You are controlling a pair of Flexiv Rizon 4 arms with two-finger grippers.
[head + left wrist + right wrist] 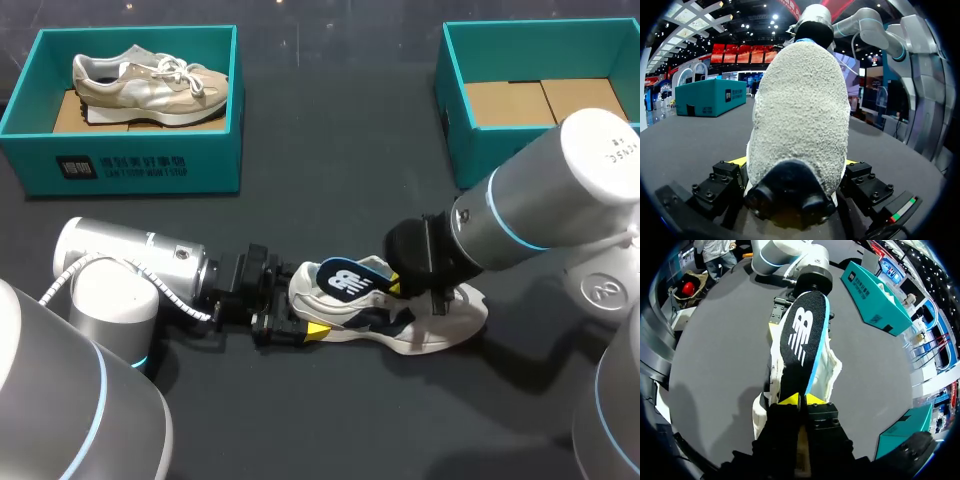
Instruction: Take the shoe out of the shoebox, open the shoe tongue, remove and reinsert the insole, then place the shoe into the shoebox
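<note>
**Head view.** The white shoe (pixel 425 325) lies on its sole on the desk (pixel 330 180), in front of both boxes, with its heel turned toward my left arm. The left gripper (pixel 300 320) is clamped on that heel, probably to anchor the shoe while the other arm works. The right gripper (pixel 397 285) pinches the dark insole (pixel 345 280) at the end away from the heel and holds it tilted above the shoe's opening. My right arm covers the middle of the shoe, so I cannot tell whether any of the insole sits inside. The right shoebox (pixel 470 150) is empty and looks like the place the shoe returns to. The left shoebox (pixel 210 165) holds a beige shoe (pixel 150 85).

**Left wrist view.** The shoe's (pixel 800 110) heel fills the space between the fingers of the left gripper (pixel 792 165), which press it from both sides. Only slivers of yellow show. The shoe blocks only the middle of the view.

**Right wrist view.** The right gripper (pixel 799 400) has its yellow tips nearly together on the insole's (pixel 805 335) edge. The insole runs ahead over the shoe (pixel 827 372) toward the left gripper (pixel 782 310), hiding the tongue and the interior.
</note>
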